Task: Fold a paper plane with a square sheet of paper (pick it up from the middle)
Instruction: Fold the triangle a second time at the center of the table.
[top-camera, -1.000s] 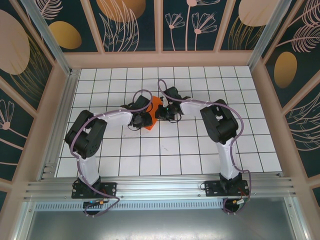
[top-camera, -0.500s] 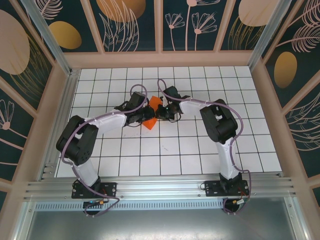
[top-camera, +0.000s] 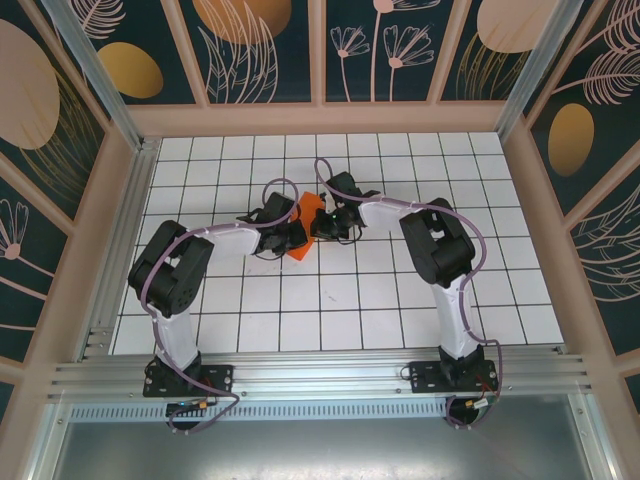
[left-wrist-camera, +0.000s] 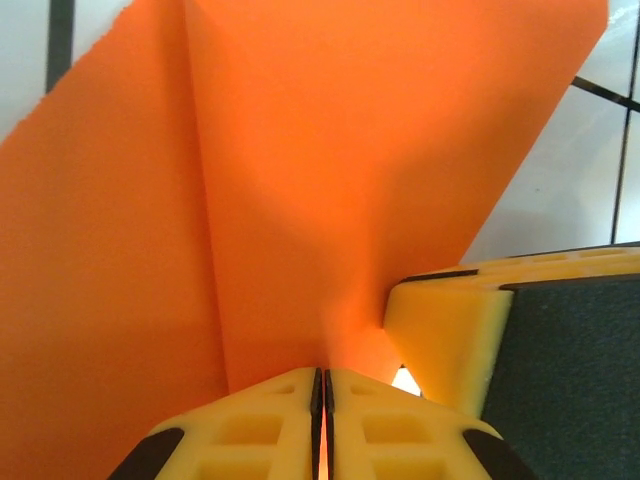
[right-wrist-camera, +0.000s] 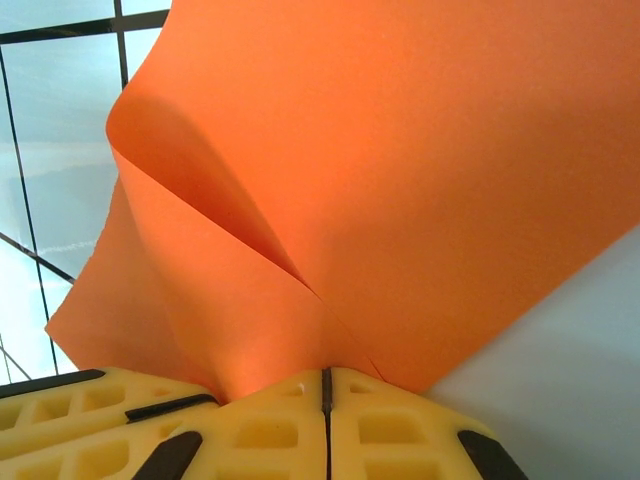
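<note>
The square sheet of paper (top-camera: 309, 207) is bright orange and folded into a smaller creased shape, held just above the tiled table (top-camera: 400, 290) at mid-back. My left gripper (top-camera: 291, 236) is shut on its left side, and a sliver of orange paper (left-wrist-camera: 300, 150) runs between the pressed jaws of that gripper (left-wrist-camera: 322, 374). From the right, my right gripper (top-camera: 323, 225) is shut on the paper (right-wrist-camera: 420, 150), its jaws (right-wrist-camera: 325, 374) closed at a crease. The two grippers almost touch. Whether the shape is the paper plane I cannot tell.
White grid tiles spread out around the arms. A wooden frame (top-camera: 320, 120) with patterned panels walls in the table at the back and sides. A metal rail (top-camera: 320, 375) runs along the near edge by the arm bases.
My left gripper swung up and left, came back to the paper and closed on it. The right gripper stayed shut on the paper in the same spot.
</note>
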